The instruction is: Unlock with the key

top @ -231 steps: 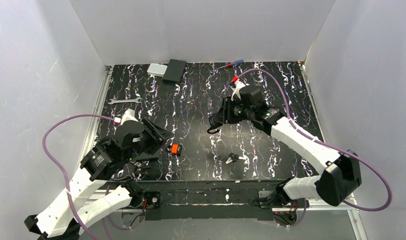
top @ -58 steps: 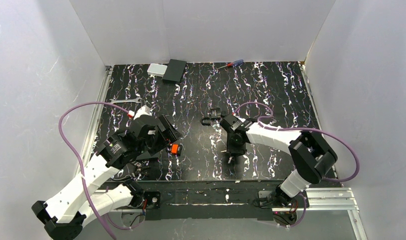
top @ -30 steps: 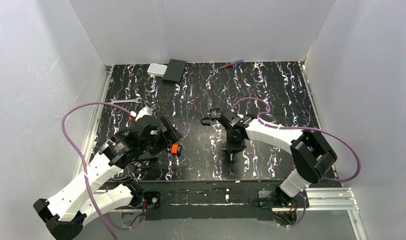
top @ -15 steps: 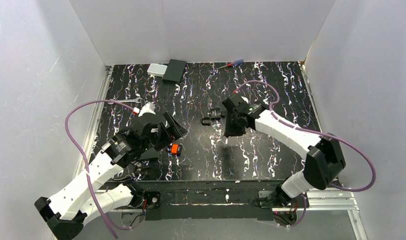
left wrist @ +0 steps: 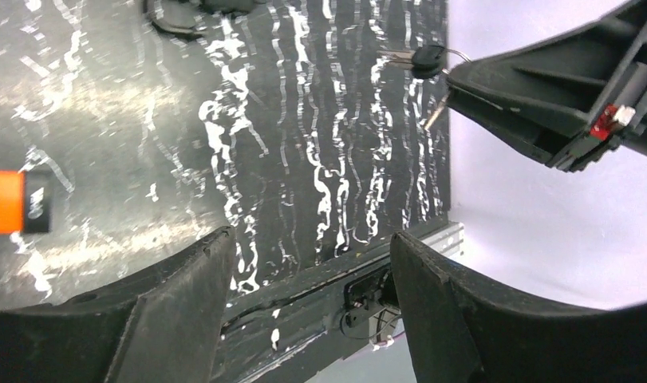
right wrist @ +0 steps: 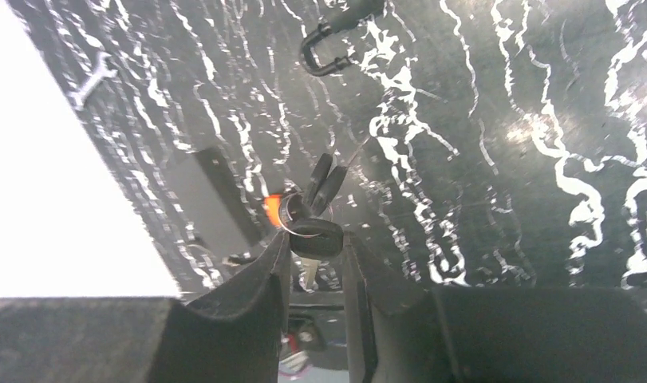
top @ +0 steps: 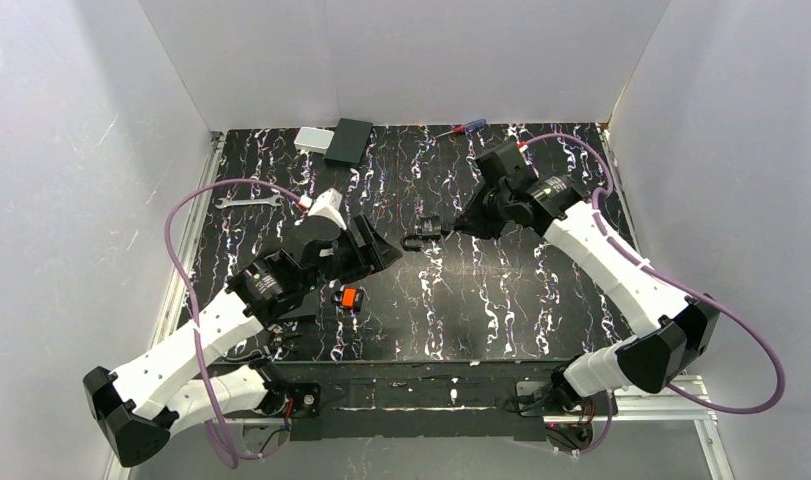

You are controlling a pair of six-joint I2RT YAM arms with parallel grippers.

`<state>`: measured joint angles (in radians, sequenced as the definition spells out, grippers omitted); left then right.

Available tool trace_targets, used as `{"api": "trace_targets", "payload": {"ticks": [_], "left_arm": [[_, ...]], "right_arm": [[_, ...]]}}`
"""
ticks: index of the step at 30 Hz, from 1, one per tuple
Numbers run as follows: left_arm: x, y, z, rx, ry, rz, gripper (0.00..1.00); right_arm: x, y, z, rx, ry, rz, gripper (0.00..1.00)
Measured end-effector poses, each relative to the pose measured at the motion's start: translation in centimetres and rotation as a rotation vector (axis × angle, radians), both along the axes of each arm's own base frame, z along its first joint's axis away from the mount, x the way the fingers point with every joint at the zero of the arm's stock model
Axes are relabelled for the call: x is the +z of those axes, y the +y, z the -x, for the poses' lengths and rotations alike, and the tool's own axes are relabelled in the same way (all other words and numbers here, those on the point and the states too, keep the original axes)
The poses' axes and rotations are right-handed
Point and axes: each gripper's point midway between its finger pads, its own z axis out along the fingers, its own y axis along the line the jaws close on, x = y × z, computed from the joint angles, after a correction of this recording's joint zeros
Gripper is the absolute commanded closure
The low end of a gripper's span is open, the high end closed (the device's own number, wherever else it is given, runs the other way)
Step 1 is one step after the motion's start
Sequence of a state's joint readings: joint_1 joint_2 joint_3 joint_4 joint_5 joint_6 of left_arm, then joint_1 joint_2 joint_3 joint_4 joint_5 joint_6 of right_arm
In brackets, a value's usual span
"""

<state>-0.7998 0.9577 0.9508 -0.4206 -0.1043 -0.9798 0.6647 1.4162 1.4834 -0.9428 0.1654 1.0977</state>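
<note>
Step in hand, as I'm reading it: bringing the key (right wrist: 316,238) to the padlock (top: 421,236); insertion not yet done. Right jaws are pinching the key by its dark head, nearly closed; a silvery blade is showing between the fingers toward the wrist; spare keys (right wrist: 325,182) are dangling off the ring. Key is hanging in the air just right of the padlock, over the counter (top: 501,310) middle, toward the far edge; whether it's touching the lock I can't tell. Padlock is lying flat, shackle to the left; keyhole I can't make out. Left jaws are standing wide open, gripping nothing, hovering near the padlock's left; orange block (top: 349,298) is sitting toward the near edge, apart from both. Next move, I'm guessing: left jaws closing on the keys at the right fingertips to take or regrip them; right lining the blade up with the keyhole; blade is looking badly aimed, so probably needing a wrist turn or regrip; dangling spares risk snagging.
</note>
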Motion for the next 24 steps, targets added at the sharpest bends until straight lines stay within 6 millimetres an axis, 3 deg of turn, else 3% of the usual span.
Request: {"api": "trace_targets", "payload": {"ticks": [7, 9, 11, 14, 24], "left_arm": [[3.8, -4.4, -0.8, -0.118, -0.144, 0.073, 0.38], [4.9, -5.7, -1.3, -0.142, -0.191, 0.097, 0.42], [5.8, -6.7, -2.1, -0.153, -0.235, 0.121, 0.52], [6.8, -8.4, -2.7, -0.178, -0.269, 0.160, 0.55], [7.9, -9.4, -2.3, -0.202, -0.277, 0.218, 0.69]], "right_arm": [[2.7, 0.5, 1.9, -0.143, 0.109, -0.204, 0.99], [4.0, 0.7, 3.4, -0.177, 0.148, -0.304, 0.99], [6.0, 1.5, 4.4, -0.200, 0.186, -0.430, 0.99], [6.4, 2.1, 4.8, -0.219, 0.228, -0.485, 0.99], [6.8, 2.8, 4.9, -0.234, 0.256, -0.559, 0.99]]}}
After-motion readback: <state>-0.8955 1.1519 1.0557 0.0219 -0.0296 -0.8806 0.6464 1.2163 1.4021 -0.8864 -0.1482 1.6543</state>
